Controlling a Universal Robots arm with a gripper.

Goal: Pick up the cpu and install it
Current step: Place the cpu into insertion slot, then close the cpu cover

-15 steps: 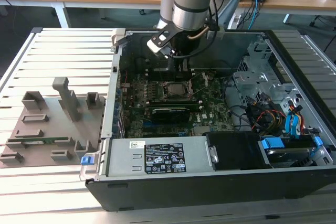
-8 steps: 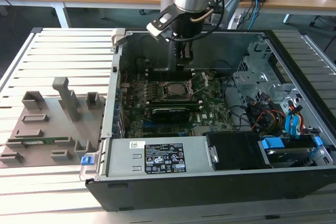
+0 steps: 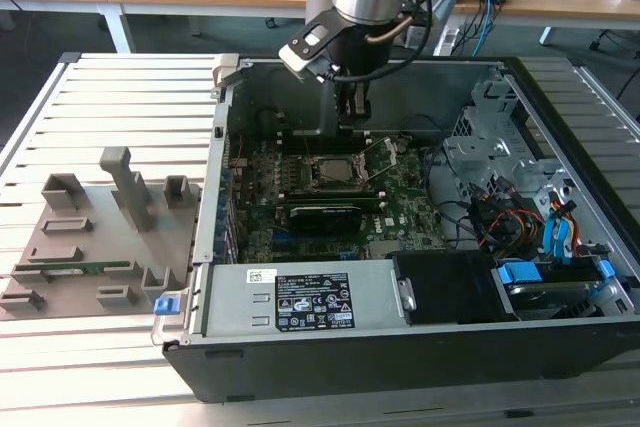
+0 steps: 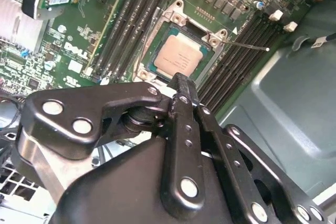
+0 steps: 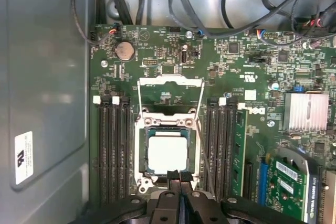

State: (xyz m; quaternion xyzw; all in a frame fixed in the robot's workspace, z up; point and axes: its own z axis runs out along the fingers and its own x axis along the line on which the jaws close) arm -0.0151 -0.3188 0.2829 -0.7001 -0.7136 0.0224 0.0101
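Silvery metal is seen at the middle of the socket (image 5: 140, 145): the cpu (image 5: 167, 153) lies inside it, on the board (image 5: 157, 51) of the case (image 3: 400, 347) that is set on the counter (image 3: 110, 77). The bracket (image 5: 169, 79) is swung open, so the chip is judged to be placed but not clamped. The claw (image 5: 178, 176) is pressed together with nothing pinched, and its tips are poised in the air, a few centimetres above the socket. In the exterior view the claw is found at about twelve o'clock of the socket, and a grey tray (image 3: 100, 237) at nine o'clock of the case.

With the bracket open, the chip is held by nothing. It could be nudged askew by a sideways drift of the shut tips, or tilted by pressure on one corner, and the contacts beneath could be bent. The thin lever (image 4: 247, 43) could also be snagged.

The contacts under the chip are hidden, and it cannot be told whether it sits flush. Its corner mark cannot be made out. One edge of the socket is covered by the tips in the first wrist view, so that edge cannot be checked.
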